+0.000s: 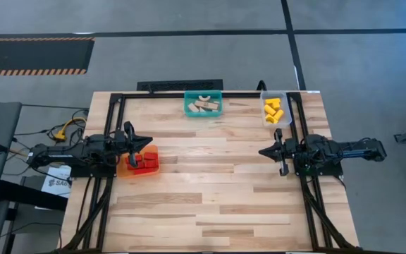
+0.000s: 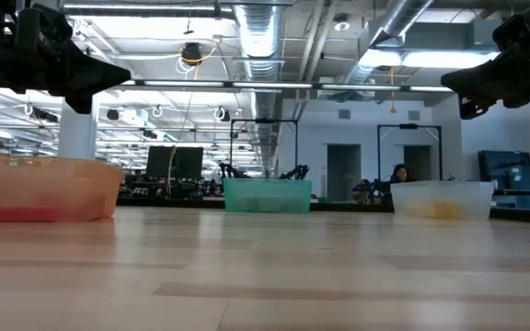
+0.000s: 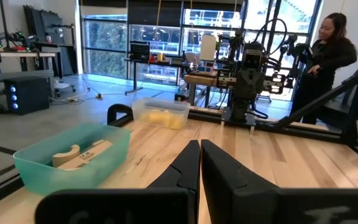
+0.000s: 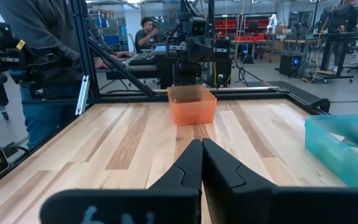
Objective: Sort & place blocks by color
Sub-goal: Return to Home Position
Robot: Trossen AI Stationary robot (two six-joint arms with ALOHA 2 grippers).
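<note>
Pale plank table on a grey shop floor, ducts overhead, a person standing beyond the right side.
The blocks lie sorted. The red blocks are in the orange bin at left, right under the left gripper, its fingers pressed together and empty. The wood blocks are in the teal bin at far centre. The yellow blocks are in the clear bin, far right, just beyond the right gripper, likewise closed on nothing, above bare boards.
</note>
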